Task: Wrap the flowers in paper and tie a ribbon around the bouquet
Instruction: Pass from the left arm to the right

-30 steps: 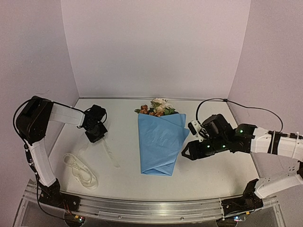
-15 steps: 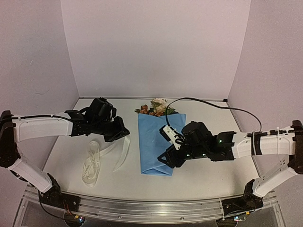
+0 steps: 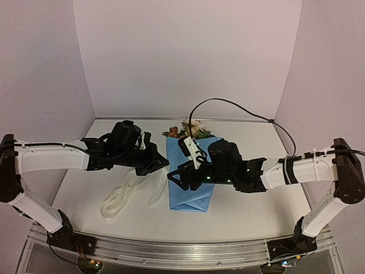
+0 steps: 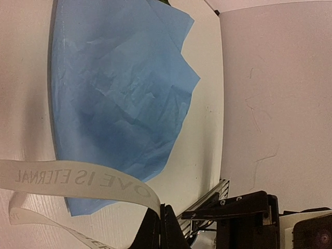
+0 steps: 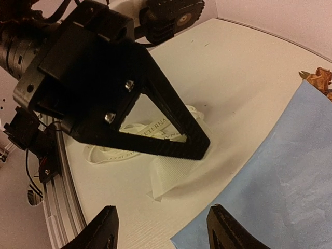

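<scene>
One blue paper [image 3: 194,198] cone w/ flowers [image 3: 191,129] inside.

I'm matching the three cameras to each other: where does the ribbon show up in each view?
Top external: the ribbon lies heaped at lower left, left of the paper.
Left wrist: the ribbon is a printed band across the lower left, ending in the left gripper.
Right wrist: the ribbon is at centre, partly behind the left gripper.
Shared landmark: the blue paper, in all three.
</scene>
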Robot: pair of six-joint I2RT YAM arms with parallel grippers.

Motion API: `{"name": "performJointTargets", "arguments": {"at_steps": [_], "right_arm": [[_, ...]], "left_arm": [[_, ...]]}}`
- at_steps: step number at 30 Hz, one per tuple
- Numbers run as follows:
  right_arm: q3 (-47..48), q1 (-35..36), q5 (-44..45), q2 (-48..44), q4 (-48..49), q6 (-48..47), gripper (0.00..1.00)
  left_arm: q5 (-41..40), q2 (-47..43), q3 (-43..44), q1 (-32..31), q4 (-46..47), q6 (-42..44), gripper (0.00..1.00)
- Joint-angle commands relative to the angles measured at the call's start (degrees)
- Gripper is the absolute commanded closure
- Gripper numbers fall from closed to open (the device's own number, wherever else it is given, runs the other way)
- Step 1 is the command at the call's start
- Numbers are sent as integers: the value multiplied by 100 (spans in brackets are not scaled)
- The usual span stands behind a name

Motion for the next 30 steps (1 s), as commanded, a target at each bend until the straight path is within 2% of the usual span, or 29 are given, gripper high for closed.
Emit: {"name": "performJointTargets", "arguments": {"at_steps": [1, 8, 12, 16, 20, 22, 25, 30], "right_arm": [[394, 40, -96, 353, 655, 350, 41], [694, 44, 215, 711, 766, 466, 44], [807, 40, 432, 891, 810, 529, 51], [846, 40, 683, 954, 825, 530, 68], [793, 45, 793, 906, 799, 556, 97], [711, 53, 854, 821, 717, 558, 100], [511, 69, 992, 537, 343, 468, 100], [282, 98, 1384, -159, -1137, 184, 100]], "left_arm": [[102, -215, -17, -24, 437, -134, 100], [154, -251, -70, -42, 597, -213, 100], [147, -323, -124, -57, 602, -250, 100], [144, -404, -189, -59, 602, -258, 100], [190, -472, -260, -60, 747, -236, 100], [186, -514, -292, -61, 765, -212, 98], [157, -592, -334, -60, 768, -167, 89], [60, -765, -397, -60, 612, -88, 53]]}}
